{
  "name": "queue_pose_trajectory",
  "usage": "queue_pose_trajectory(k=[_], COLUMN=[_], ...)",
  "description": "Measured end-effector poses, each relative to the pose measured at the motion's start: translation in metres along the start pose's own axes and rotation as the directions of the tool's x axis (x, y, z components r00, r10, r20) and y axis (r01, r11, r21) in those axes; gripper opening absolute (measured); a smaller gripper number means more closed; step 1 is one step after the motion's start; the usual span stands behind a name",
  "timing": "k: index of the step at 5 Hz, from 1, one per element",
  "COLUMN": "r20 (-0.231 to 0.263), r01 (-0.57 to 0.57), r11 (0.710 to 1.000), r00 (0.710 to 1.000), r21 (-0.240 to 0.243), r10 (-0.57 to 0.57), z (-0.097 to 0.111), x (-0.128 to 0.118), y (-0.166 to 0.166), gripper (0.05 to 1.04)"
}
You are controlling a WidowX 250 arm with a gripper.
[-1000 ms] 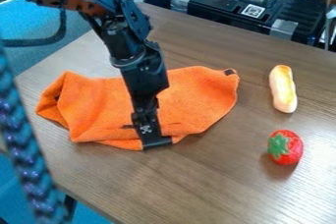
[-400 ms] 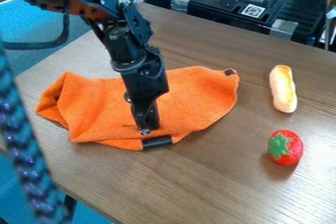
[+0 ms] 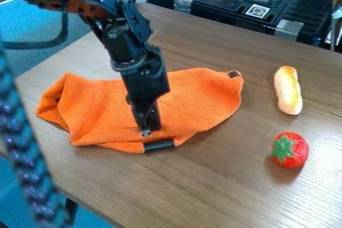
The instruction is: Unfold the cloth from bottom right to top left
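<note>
Orange cloth (image 3: 200,97) lies rumpled on the desk (image 3: 200,187), the gripper (image 3: 146,131) at its six o'clock side, closed. Grasping seems in hand; next, secure an edge layer and draw it toward ten o'clock.

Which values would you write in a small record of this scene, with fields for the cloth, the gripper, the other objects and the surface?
cloth: orange fabric cloth, rumpled, folded over at its left end
cloth marks: black patch at the near edge, small black tab at the upper right corner
gripper: black two-finger gripper, at the cloth just above the black patch; contact unclear
right of cloth: long yellow-and-white toy bread; nearer the camera, red toy strawberry with green leaves
surface: brown wood-grain table
</note>
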State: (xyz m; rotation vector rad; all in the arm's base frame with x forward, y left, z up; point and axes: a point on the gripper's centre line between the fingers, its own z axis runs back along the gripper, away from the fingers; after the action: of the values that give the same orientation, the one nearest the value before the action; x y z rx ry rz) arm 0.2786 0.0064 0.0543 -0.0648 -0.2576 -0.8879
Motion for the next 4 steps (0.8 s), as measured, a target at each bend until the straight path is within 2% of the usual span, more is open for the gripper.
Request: queue_pose_trajectory(k=[2, 3, 4], r20=[0.086, 0.093, 0.103], r01=[-0.155, -0.213, -0.294], r11=[0.987, 0.977, 0.955], r00=[0.985, 0.973, 0.952], r21=[0.034, 0.027, 0.04], r10=[0.152, 0.21, 0.288], z=[0.034, 0.038, 0.042], x=[0.0, 0.007, 0.01], y=[0.051, 0.077, 0.108], gripper=[0.05, 0.05, 0.05])
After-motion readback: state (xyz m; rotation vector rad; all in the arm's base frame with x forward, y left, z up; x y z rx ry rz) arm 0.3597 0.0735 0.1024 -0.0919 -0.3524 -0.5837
